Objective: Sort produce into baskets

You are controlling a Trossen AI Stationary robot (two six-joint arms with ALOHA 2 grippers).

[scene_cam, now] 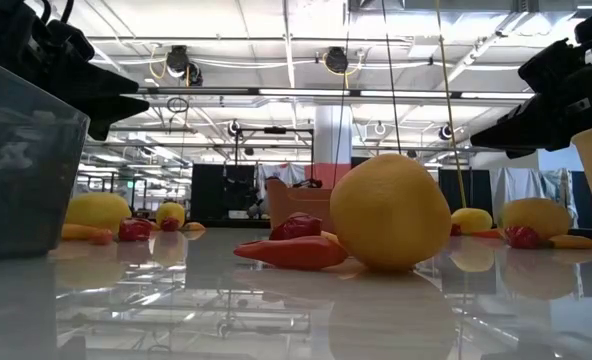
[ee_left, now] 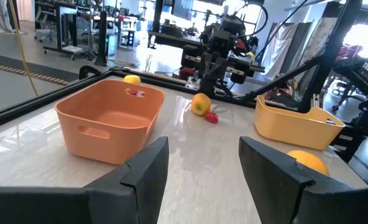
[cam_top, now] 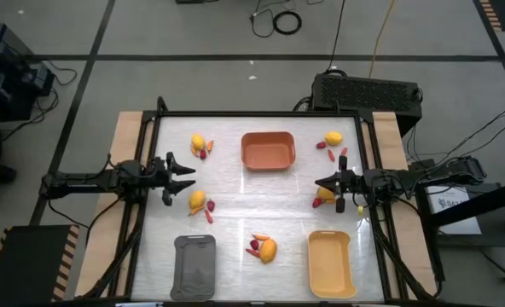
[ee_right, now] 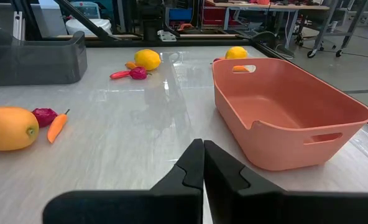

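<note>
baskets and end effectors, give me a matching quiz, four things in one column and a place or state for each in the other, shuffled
Column one:
1. orange-brown basket
2. dark grey basket
3. left end effector
4. right end effector

Column two:
A. fingers shut together
B. far middle of the table
C. fingers spread open
D. near edge, on the left arm's side

Pairs: 1-B, 2-D, 3-C, 4-A

The left wrist view shows a wide gap between that arm's fingers; the right wrist view shows its fingers pressed together with nothing between them.
</note>
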